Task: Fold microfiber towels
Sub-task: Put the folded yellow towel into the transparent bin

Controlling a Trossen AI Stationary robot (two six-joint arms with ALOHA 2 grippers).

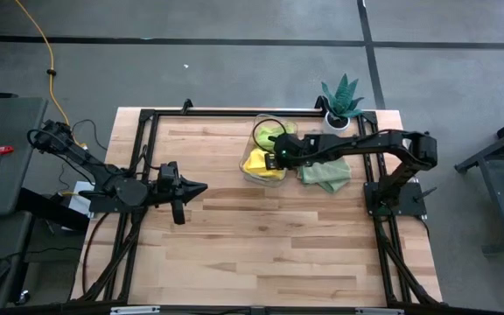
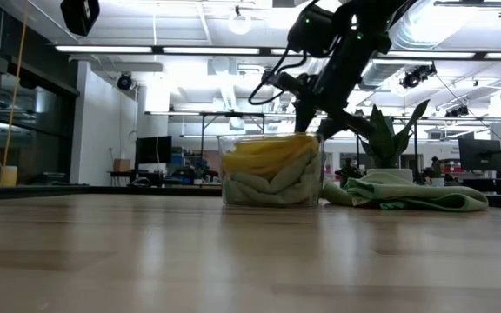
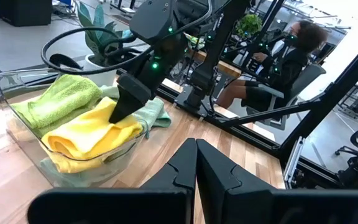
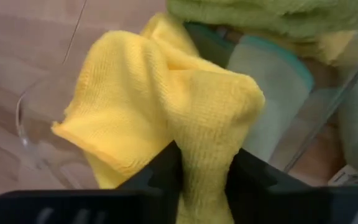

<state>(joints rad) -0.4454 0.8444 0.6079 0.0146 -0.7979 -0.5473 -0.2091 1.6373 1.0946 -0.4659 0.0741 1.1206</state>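
A clear bin [image 1: 250, 171] stands at the table's far middle, piled with towels: a yellow towel [image 3: 82, 135] on top, a lime green one [image 3: 61, 96] beside it, and pale ones beneath [image 2: 268, 187]. My right gripper [image 4: 204, 180] reaches down into the bin and is shut on the yellow towel. Another pale green towel [image 1: 326, 172] lies crumpled on the table, right of the bin. My left gripper [image 1: 201, 186] hovers shut over the table's left half, pointing at the bin and touching nothing. My right gripper pinches a bunched fold of the yellow towel [image 4: 207, 143] between its two fingers, with several layers of cloth filling the gap. The fingers [image 3: 122, 106] slant down into the bin from above and from the table's right. The towel lies slack on the other towels in the bin.
A spiky potted plant [image 1: 341, 101] stands at the far right corner, just behind the loose towel. Black frame rails [image 1: 147, 140] run along the table's left, far and right sides. A person sits beyond the table [image 3: 291, 56]. Bare wood fills the near half [image 1: 261, 254].
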